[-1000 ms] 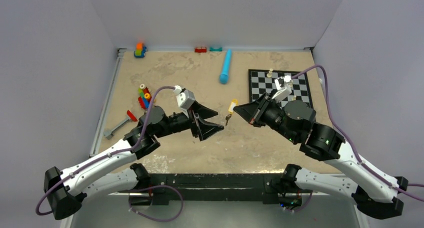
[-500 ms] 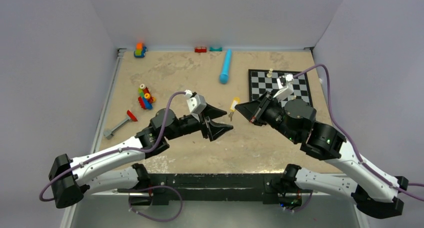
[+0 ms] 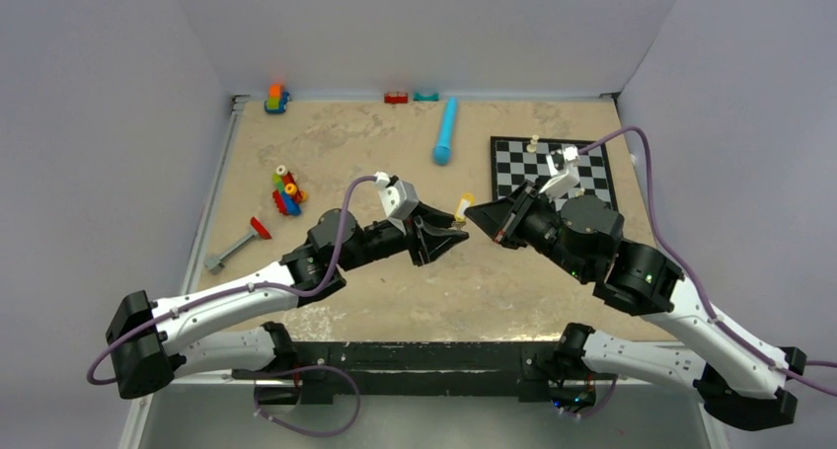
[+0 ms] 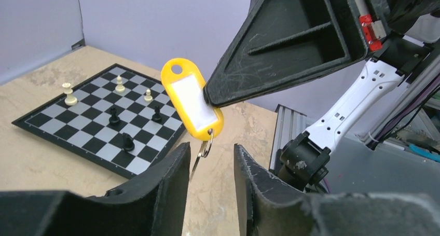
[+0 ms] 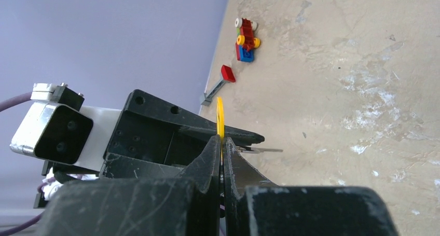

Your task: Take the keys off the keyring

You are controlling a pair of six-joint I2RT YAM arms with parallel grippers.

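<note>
My right gripper (image 3: 472, 212) is shut on the edge of a yellow key tag (image 4: 192, 106) and holds it above the table. A small metal keyring (image 4: 207, 144) hangs from the tag's lower end. One thin key (image 4: 196, 162) dangles from the ring; its colour is unclear, and I see only this one. My left gripper (image 4: 210, 152) has come up under the tag. Its jaws stand apart on either side of the key and ring, without visibly touching them. In the right wrist view the tag (image 5: 220, 114) shows edge-on between my shut fingers, and the key (image 5: 262, 150) sticks out to the right.
A chessboard (image 3: 551, 168) with small pieces lies at the back right, behind my right arm. A blue cylinder (image 3: 445, 131) lies mid-back. Toy bricks (image 3: 285, 190) and a red-headed tool (image 3: 237, 242) sit at the left. More bricks (image 3: 276, 98) stand along the back wall.
My left arm has reached right, up to the hanging tag, and its jaws have narrowed around the key. The right gripper has kept the tag still.
</note>
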